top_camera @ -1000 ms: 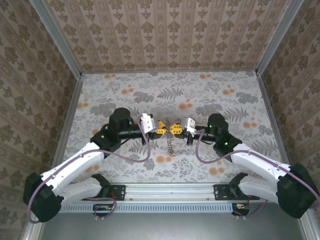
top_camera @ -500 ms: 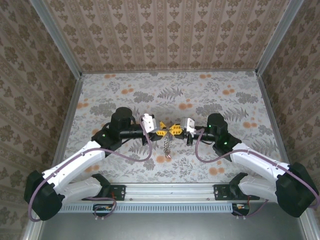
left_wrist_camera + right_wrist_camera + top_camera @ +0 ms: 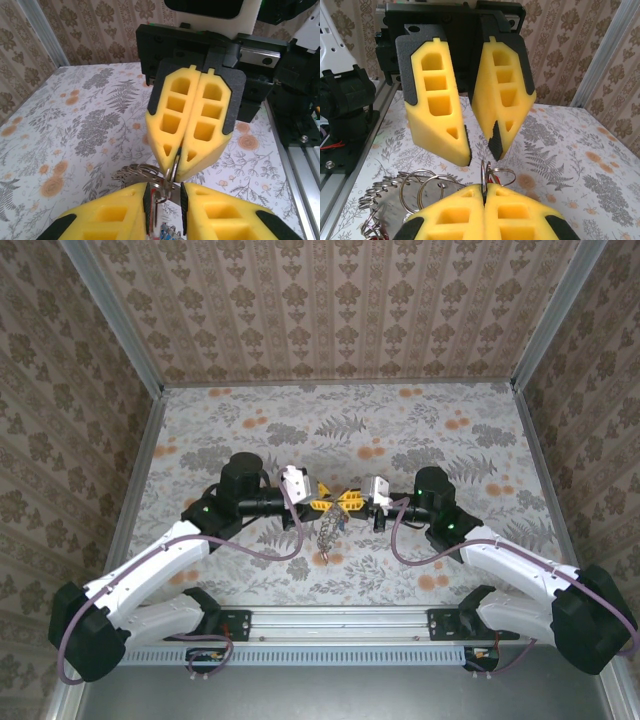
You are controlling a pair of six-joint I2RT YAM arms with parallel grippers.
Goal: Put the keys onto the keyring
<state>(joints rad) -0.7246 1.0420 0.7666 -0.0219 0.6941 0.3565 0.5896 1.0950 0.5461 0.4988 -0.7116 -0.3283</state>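
- The right fingers are closed tight on a thin ring, which stands upright between them.
- The left fingers are slightly parted. They face the right ones tip to tip, and part of the ring sits loose in their gap.
- The keyring hangs in a bunch below the meeting tips, over the middle of the counter.
- The red and blue tags of the keys show low in the left gap, blurred.

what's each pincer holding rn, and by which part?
Right pincer: shut on the keyring, pinching the thin wire rim edge-on. Left pincer: jaws apart, nothing clamped.
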